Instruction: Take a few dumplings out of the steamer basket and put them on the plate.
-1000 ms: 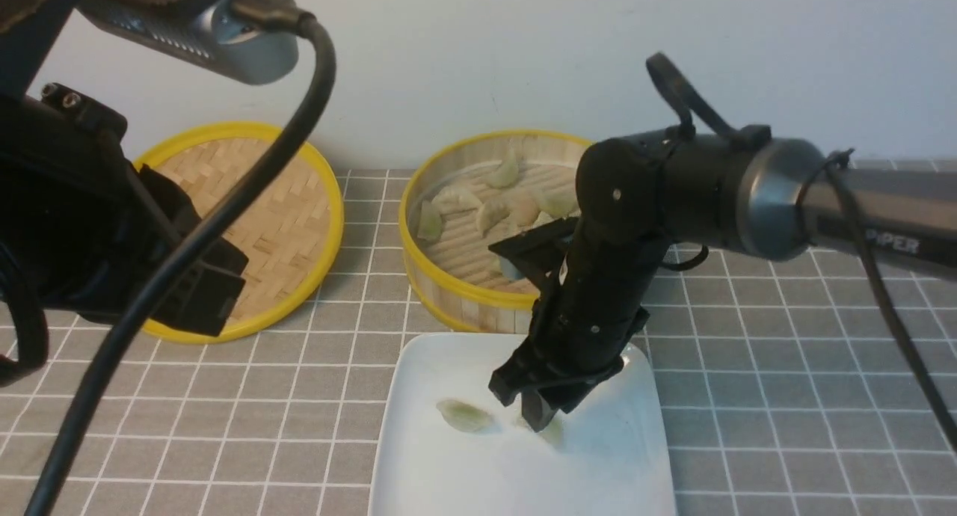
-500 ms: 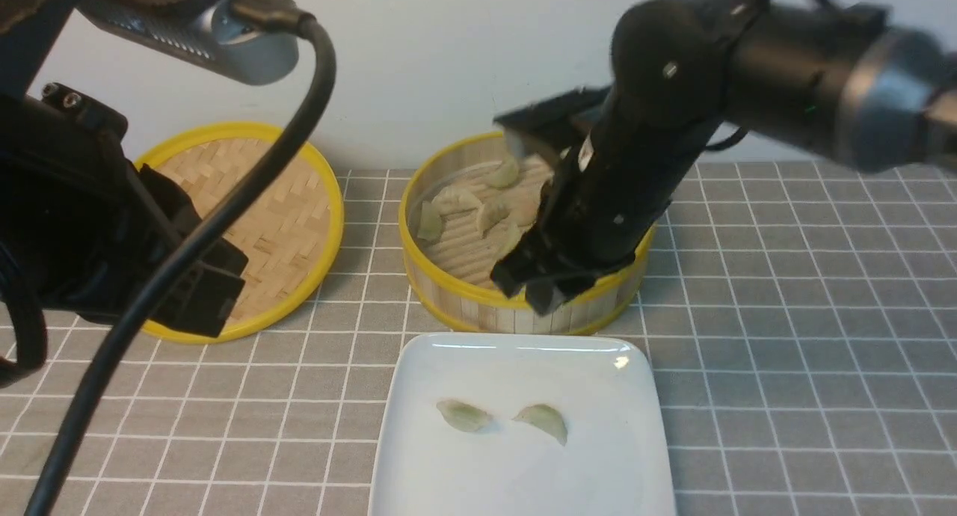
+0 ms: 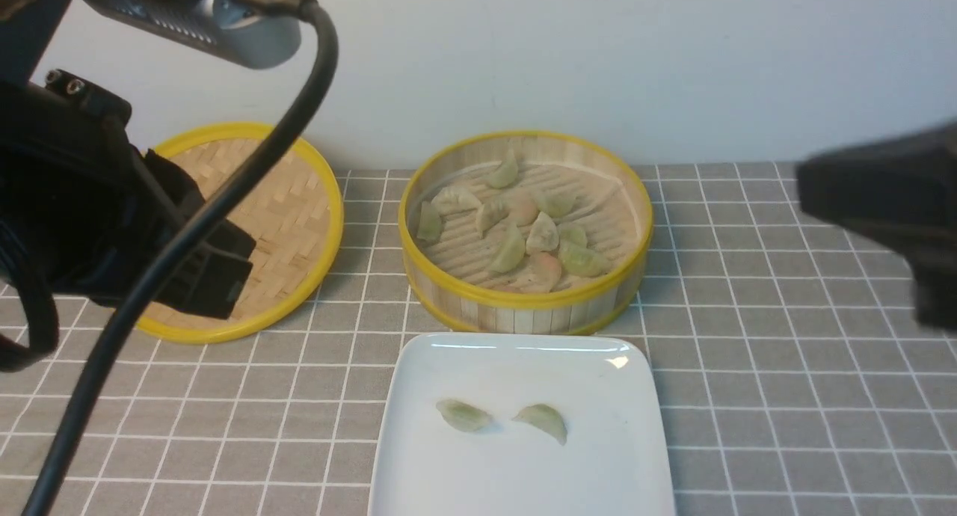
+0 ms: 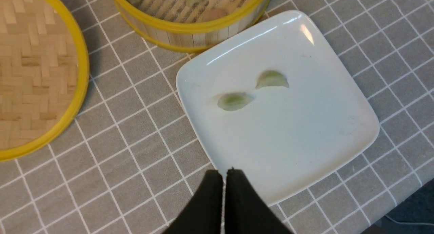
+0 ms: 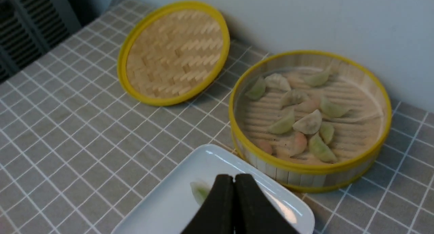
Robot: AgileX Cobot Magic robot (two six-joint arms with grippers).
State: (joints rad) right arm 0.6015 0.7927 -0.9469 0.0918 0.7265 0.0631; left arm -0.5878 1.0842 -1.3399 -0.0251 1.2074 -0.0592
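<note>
Right gripper (image 5: pixel 234 177) pulled back, fingers (image 5: pixel 220 203) clenched empty, dumplings (image 3: pixel 463 416) apart on plate (image 3: pixel 523 486).

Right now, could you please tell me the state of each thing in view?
Steamer basket: uncovered, many dumplings inside.
Lid: off, leaning against the wall beside the basket.
Plate: holds two dumplings, side by side.
Left gripper: jaws shut, empty.
Right gripper: jaws shut, empty.
</note>
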